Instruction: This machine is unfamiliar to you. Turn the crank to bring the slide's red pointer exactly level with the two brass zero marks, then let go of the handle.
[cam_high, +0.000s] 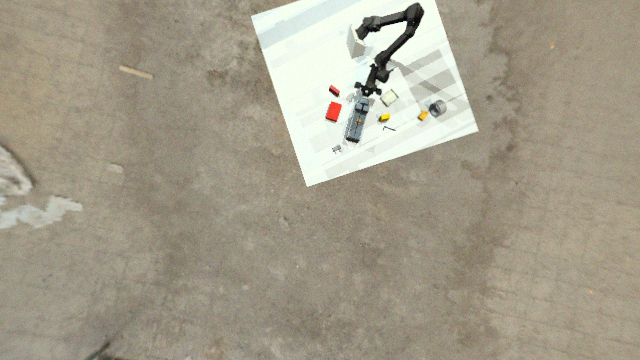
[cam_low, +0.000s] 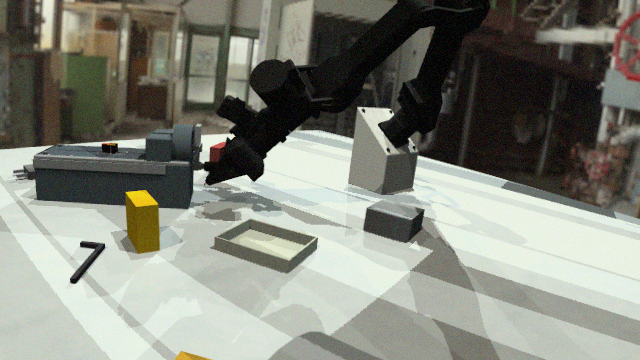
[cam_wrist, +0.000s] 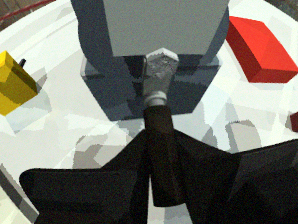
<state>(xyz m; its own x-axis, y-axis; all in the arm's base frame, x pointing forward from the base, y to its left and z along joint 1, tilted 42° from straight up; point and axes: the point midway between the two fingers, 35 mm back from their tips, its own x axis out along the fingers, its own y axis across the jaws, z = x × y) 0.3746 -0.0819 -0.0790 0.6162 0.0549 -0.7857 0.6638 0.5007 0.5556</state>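
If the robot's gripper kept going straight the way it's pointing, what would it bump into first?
Probably the grey machine. The gripper, shut on the dark crank handle, points at the machine's end face, right behind the handle's metal hub.

Table (cam_high: 300, 55): white, tilted square on a concrete floor.
Machine (cam_high: 357, 121): grey, near the middle.
Arm (cam_high: 395, 42): black, reaching to the machine's end.
Red blocks (cam_high: 333, 111): beside the machine.
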